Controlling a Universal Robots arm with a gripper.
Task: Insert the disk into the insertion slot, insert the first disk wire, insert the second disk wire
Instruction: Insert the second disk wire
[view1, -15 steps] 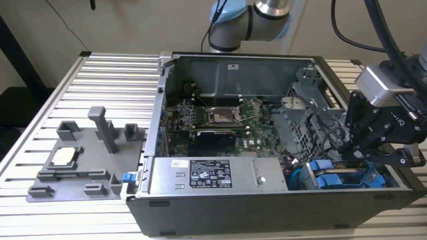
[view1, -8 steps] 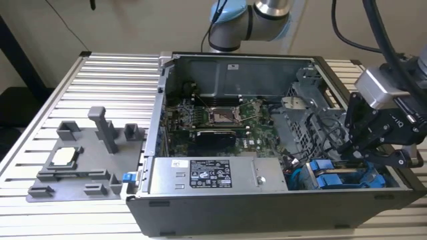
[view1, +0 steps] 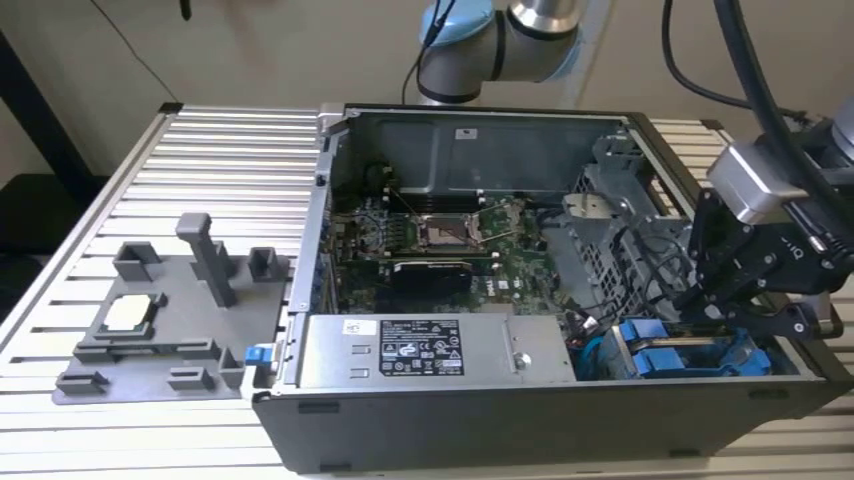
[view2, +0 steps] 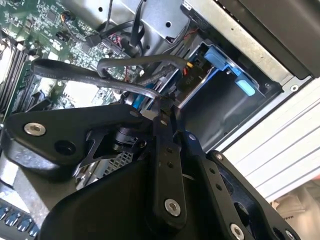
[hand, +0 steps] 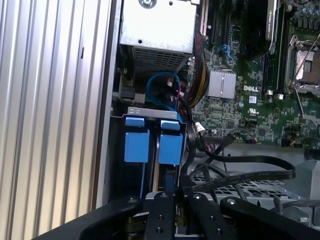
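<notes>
With the disk (hand: 170, 147) already seated in the insertion slot (hand: 150, 112), the hand (view2: 162, 107) is clamped on a black wire (view2: 120, 82), apparently needing alignment with the disk's connector.

Black cables (hand: 235, 175) loop across the way to the drive cage (view1: 627, 245) — blue carriers (hand: 150, 142) fill its bays.
</notes>
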